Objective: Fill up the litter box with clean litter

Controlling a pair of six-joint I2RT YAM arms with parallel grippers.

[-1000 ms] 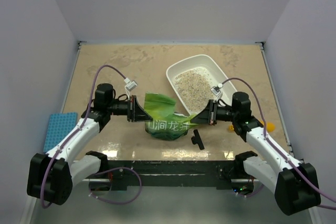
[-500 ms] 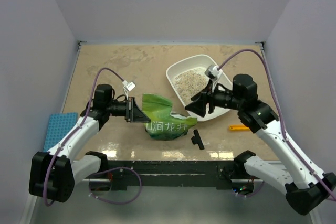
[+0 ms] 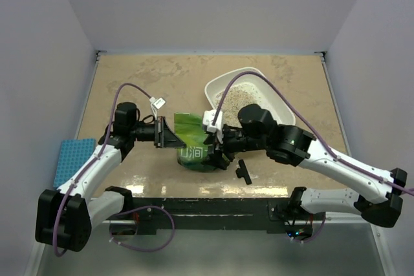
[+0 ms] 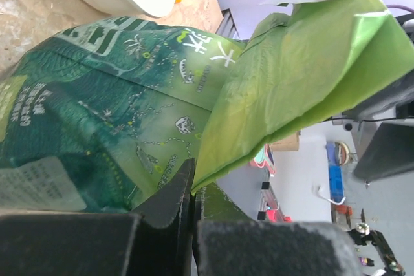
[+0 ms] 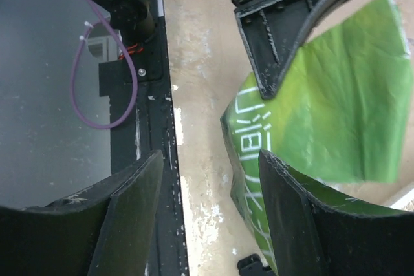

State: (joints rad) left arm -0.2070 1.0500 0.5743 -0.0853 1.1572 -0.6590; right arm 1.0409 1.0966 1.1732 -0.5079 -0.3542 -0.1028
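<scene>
Left end effector [image 3: 169, 136] clamped on folded top of green litter bag [image 3: 194, 135]. Right end effector [image 3: 218, 152] spread apart beside bag. Clean litter [image 3: 242, 94] in litter box [image 3: 277, 95].

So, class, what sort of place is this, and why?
Probably a lab robot bench: a left arm and right arm fixed at the table, plain walls around it, a litter box and green bag set out.

A crinkled green bag [image 3: 191, 137] sits on the tan table [image 3: 149, 75]. 1 small black T-shaped piece [image 3: 244, 172] lies just right of the bag. 1 blue pad [image 3: 68, 158] lies well left of it.
</scene>
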